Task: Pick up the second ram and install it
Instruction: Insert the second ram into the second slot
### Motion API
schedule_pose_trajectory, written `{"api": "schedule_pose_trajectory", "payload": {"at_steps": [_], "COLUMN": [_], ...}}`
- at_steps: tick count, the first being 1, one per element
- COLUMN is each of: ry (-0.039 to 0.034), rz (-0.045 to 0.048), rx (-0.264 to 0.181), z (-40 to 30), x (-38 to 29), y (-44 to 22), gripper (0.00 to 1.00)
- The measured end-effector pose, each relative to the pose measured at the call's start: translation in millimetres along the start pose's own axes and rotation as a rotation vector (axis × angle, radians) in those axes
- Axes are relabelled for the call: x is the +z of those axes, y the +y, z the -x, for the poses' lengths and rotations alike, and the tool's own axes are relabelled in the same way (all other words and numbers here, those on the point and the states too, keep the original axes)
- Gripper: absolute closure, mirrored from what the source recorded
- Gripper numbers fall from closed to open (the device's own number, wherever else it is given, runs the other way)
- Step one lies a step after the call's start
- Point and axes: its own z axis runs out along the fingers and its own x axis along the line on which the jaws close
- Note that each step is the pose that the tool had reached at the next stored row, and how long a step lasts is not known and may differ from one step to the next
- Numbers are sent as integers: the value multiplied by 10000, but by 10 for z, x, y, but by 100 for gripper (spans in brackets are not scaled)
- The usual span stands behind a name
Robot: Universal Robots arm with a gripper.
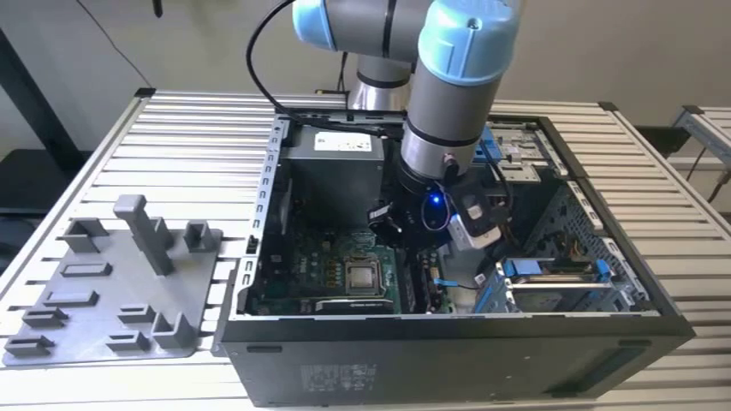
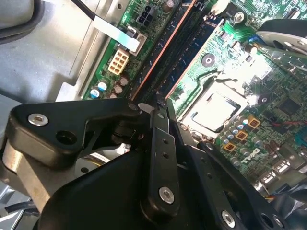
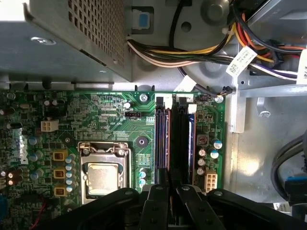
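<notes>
Down inside the PC case (image 1: 457,338), over the motherboard's RAM slots (image 3: 175,139), my fingers (image 3: 168,191) look pinched nearly together on the second ram (image 2: 189,45), which sits edge-on along its slot, so I'd keep it dead square and press evenly.

The robot arm (image 1: 451,94) reaches down from above, its grey tube nearly vertical, with blue caps at the joints. The wrist is low, and a small blue light shines on it. The black gripper (image 3: 169,188) points downward. In both wrist views its two fingers (image 2: 160,143) stand close together, almost touching at the tips.
</notes>
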Motion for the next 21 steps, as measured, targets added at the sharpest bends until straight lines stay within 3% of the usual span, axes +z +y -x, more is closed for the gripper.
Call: {"api": "schedule_pose_trajectory", "payload": {"at_steps": [6,8,9,11,17,19,21], "ry": [-1,-3,-2,5,6,5,4], "rz": [9,12,6,-1,5,8,9], "rx": [0,0,0,-1,7,8,8], "z": [1,1,1,2,-3,-4,-4], "x": [9,13,12,4,-245,-301,-300], "y": [2,3,2,-1,-6,-6,-6], "gripper": [87,85,79,79,79,79,79]}}
